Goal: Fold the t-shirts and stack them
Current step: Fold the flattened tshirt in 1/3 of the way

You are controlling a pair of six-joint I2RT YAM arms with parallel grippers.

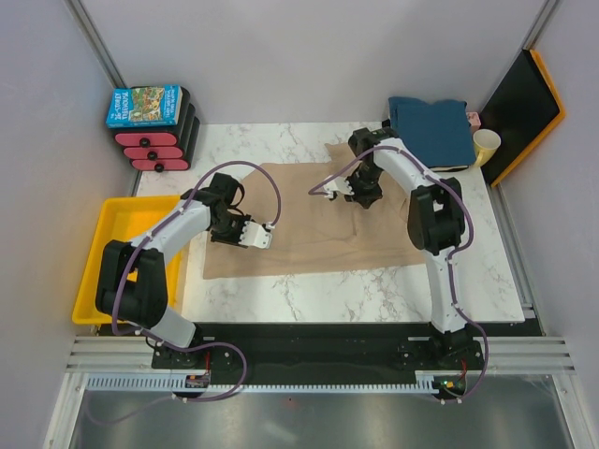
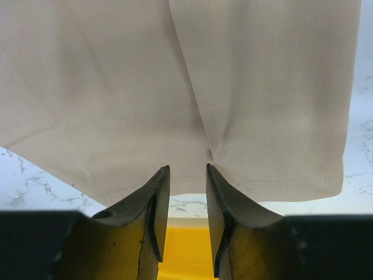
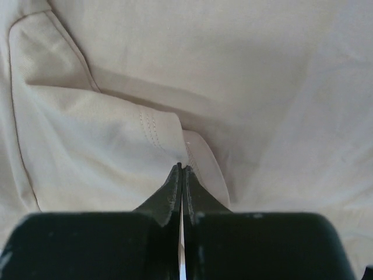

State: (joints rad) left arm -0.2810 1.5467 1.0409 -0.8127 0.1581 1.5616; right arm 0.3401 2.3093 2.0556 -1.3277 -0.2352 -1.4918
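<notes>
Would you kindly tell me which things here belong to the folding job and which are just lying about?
Job: large tan-beige cloth t-shirt; folded teal-blue cloth t-shirt.
Lying about: blue picture-covered box; pale yellow cup; yellow plastic tray.

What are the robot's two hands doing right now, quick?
Left gripper: fingers open, holding nothing, at the tan t-shirt hem.
Right gripper: fingers closed, apparently pinching the tan t-shirt's sleeve.

The spread t-shirt [image 1: 309, 234] lay at the centre of the table [image 1: 374, 290]. The tray [image 1: 122, 220] sat just beside the table's left edge. At rear left, the box [image 1: 143, 105] rested on the drawer unit [image 1: 154, 150]. At rear right, the folded t-shirts [image 1: 429, 126] lay left of the cup [image 1: 486, 145].
</notes>
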